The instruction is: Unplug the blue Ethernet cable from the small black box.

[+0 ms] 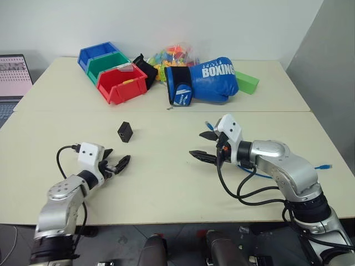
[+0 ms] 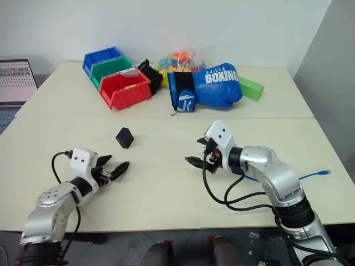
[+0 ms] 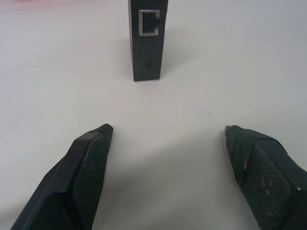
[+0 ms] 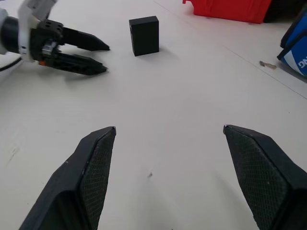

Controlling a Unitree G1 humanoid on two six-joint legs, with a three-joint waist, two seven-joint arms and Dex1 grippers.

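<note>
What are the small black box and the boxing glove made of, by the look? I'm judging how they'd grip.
The small black box looks like matte hard plastic: flat faces, crisp edges, no shine, with a metal-looking frame around its socket. The boxing glove looks like glossy synthetic leather, padded: a rounded, puffy shape with soft highlights and printed lettering. Neither can be confirmed from looks alone.

Small black box (image 1: 125, 132): a matte squarish block standing upright on the pale worktop (image 1: 166, 183), alone, its socket face bare with nothing plugged in. Blue Ethernet cable (image 1: 323, 166): a thin bright cord lying unplugged on the worktop near its right edge, well apart from the box, plug end free, the rest partly hidden.
</note>
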